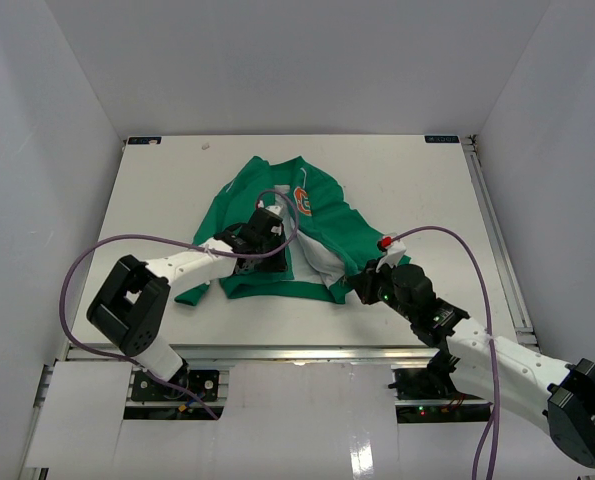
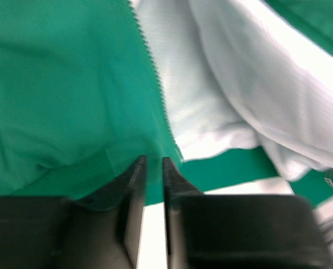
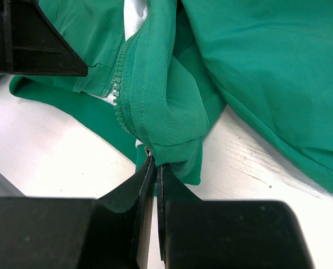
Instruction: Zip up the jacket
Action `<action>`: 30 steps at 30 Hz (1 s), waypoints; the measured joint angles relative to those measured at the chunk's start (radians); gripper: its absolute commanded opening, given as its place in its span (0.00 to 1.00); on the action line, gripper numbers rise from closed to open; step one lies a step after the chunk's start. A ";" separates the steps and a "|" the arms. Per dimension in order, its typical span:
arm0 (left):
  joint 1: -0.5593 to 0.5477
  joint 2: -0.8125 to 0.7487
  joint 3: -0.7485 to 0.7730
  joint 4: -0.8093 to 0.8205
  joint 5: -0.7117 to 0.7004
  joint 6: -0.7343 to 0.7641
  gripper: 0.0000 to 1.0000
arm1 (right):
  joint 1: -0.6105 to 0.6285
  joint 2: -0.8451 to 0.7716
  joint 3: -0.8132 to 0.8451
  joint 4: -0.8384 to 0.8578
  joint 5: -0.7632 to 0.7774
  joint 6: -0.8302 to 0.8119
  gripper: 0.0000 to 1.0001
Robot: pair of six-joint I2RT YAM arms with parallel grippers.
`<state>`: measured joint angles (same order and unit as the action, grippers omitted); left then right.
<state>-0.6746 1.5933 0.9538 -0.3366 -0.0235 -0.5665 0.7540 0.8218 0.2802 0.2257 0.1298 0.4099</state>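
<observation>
The green jacket (image 1: 327, 215) lies open on the white table, its orange emblem (image 1: 303, 200) facing up and its pale lining (image 1: 312, 262) showing at the front. My left gripper (image 1: 265, 232) sits at the bottom of the left front panel. In the left wrist view its jaws (image 2: 153, 159) stand almost together on the ribbed hem (image 2: 71, 176), beside the zipper teeth (image 2: 155, 84). My right gripper (image 1: 360, 287) is shut on the bunched lower corner of the right front panel (image 3: 174, 140), just beside that side's zipper teeth (image 3: 120, 95).
White walls close in the table (image 1: 177, 180) on three sides. A metal rail (image 1: 497, 230) runs along its right edge. Purple cables (image 1: 127, 245) loop above both arms. The black left gripper (image 3: 32, 45) shows at the top left of the right wrist view.
</observation>
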 measured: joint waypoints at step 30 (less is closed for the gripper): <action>-0.009 0.121 0.079 -0.065 0.048 0.029 0.24 | 0.000 -0.011 0.000 0.000 -0.006 -0.004 0.08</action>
<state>-0.6838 1.7148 1.0325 -0.4021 0.0243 -0.5377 0.7540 0.8104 0.2802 0.2260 0.1242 0.4061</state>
